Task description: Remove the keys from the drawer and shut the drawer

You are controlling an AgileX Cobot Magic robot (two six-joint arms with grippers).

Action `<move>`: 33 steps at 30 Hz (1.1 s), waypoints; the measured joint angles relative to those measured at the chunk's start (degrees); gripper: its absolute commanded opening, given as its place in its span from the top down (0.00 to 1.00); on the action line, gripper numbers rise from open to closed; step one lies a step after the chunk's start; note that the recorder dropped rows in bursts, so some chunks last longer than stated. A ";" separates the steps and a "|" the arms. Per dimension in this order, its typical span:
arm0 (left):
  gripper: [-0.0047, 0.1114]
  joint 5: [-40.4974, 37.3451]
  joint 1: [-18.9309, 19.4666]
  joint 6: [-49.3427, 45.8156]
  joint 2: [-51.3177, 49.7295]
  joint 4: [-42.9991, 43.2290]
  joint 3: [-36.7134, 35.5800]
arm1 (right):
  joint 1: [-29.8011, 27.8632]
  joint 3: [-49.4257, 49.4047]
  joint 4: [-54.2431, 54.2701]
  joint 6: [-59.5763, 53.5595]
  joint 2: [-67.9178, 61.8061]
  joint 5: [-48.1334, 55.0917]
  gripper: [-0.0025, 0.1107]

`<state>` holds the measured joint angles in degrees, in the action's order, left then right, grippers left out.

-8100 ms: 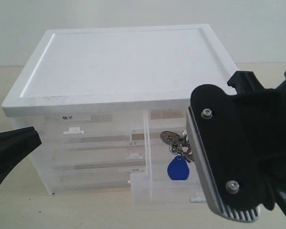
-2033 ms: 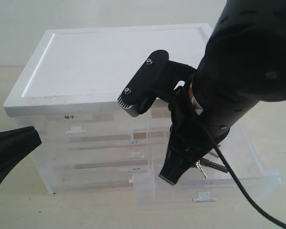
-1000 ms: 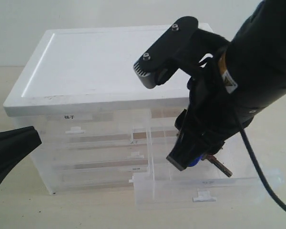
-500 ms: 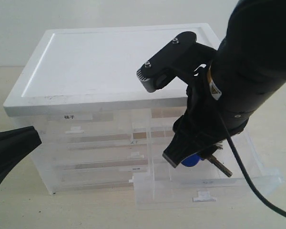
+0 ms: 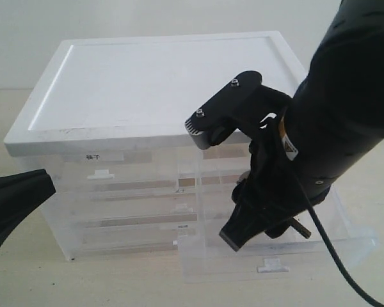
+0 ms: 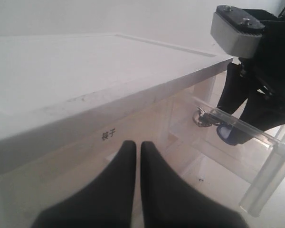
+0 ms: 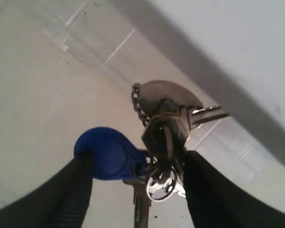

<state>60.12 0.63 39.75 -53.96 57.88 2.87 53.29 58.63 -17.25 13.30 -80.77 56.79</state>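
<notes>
Reaching down into the pulled-out drawer (image 5: 278, 254), the right gripper (image 7: 137, 164) has its jaws spread apart on either side of the keys (image 7: 166, 118), which sit inside the drawer with the blue fob (image 7: 107, 152) touching one finger. In front of the white-topped cabinet (image 5: 153, 83), off to its left, the left gripper (image 6: 134, 154) hangs above the tabletop (image 5: 25, 281) with its jaws pressed together, holding nothing.

- A plain pale wall (image 5: 179, 16) closes the far side of the scene.
- The tabletop (image 5: 3, 109) is light beige and smooth, under soft, even light.
</notes>
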 measured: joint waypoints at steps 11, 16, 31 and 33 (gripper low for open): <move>0.92 0.00 0.00 0.00 0.00 0.00 0.00 | 0.00 -1.03 -1.86 -1.93 0.47 -2.88 0.98; 0.92 0.00 0.00 0.00 0.00 0.00 0.00 | 0.00 -1.03 -2.00 -4.26 0.59 -3.45 0.98; 0.92 0.00 0.00 0.22 0.00 0.00 0.00 | 0.00 -1.79 -1.64 -5.55 10.10 -6.66 0.98; 0.92 0.00 0.00 0.22 0.00 0.00 0.00 | 0.00 -1.30 -1.36 -5.78 11.33 -6.32 0.98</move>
<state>60.12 0.63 39.98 -53.96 57.88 2.87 53.29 57.33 -18.61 7.52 -69.45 50.47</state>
